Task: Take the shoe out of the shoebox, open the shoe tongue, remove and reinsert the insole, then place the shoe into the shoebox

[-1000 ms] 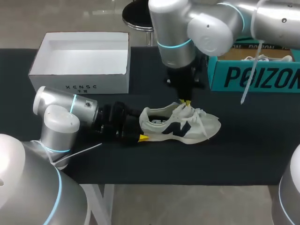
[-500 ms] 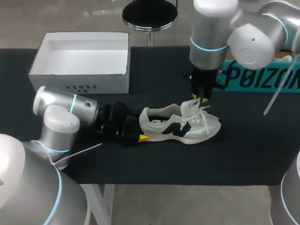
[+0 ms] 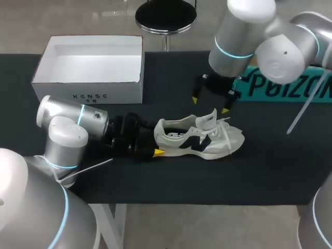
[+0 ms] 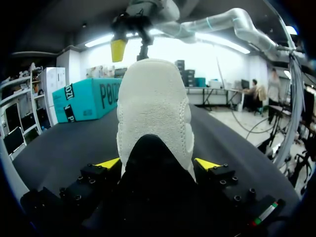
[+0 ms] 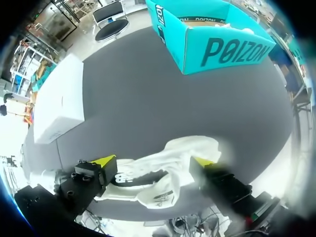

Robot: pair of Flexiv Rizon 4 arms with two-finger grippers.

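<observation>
Holding the shoe [image 3: 199, 137] by its heel, my left gripper [image 3: 151, 146] is closed on it, one yellow-tipped finger on each side of the heel; in the left wrist view the pale heel fills the space between the two tips. The shoe is a cream trainer with a dark side mark. It lies upright on its sole on the black table [image 3: 270, 171], near the middle, toe pointing towards my right side. My right gripper [image 3: 210, 105] hangs just above the laces, its fingers spread wide and holding nothing; in the right wrist view the shoe shows beyond and between the two tips, not touched by either. The tongue [image 3: 208, 120] stands up and away from the laces, so the mouth of the shoe looks open. The white shoebox [image 3: 87, 78] sits open and empty at the back of the table, behind my left arm, well apart from the shoe. A teal box [image 3: 282, 87] stands at the back on my right. I judge that taking the shoe out is done and the tongue is open. I can see the insole inside the shoe, so pulling it out, refitting it and boxing the shoe appear to remain.
</observation>
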